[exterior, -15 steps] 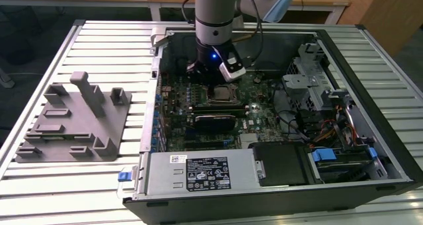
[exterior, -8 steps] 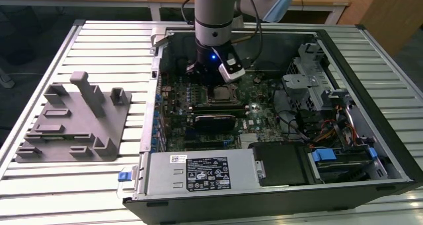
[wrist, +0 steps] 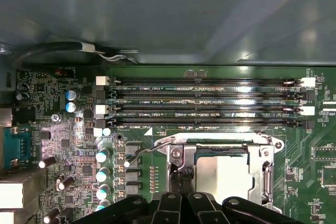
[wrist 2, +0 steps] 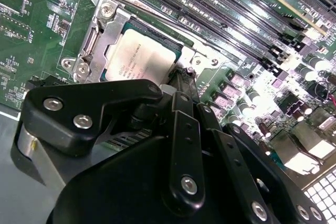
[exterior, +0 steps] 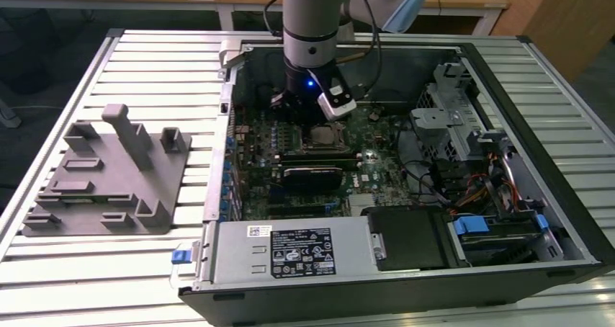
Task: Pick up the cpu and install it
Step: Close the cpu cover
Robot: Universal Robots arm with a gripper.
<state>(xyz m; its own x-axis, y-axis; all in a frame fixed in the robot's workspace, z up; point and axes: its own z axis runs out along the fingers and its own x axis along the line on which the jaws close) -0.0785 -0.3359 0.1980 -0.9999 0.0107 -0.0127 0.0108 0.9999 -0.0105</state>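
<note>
Closest to the lens in the first wrist view, my gripper [wrist: 181,174] has its fingers drawn together with nothing between them. The tips are down just beside one edge of the socket frame [wrist: 265,167]. The cpu [wrist: 223,174] is not in my grasp. It lies flat inside that frame, silvery top up, on the motherboard [wrist: 320,129], near the middle of the exterior view.

The thin socket lever [wrist: 140,154] curves out from the frame on the side next to the tips, and I cannot tell whether it is latched. My worry is a sideways slip. The tips could scrape across the chip's lid or snag that lever. Pressing on a chip that sits slightly skew could bend the contacts beneath, and I can't confirm it is level.

A row of capacitors [wrist: 102,156] stands near the tips, and the memory slots [wrist: 210,103] run beyond the socket.

Farther out, the case [exterior: 534,136] hems the arm in, with the power supply [exterior: 288,251] at the lower middle. The grey tray [exterior: 96,183] lies well apart on the exterior view's left.
</note>
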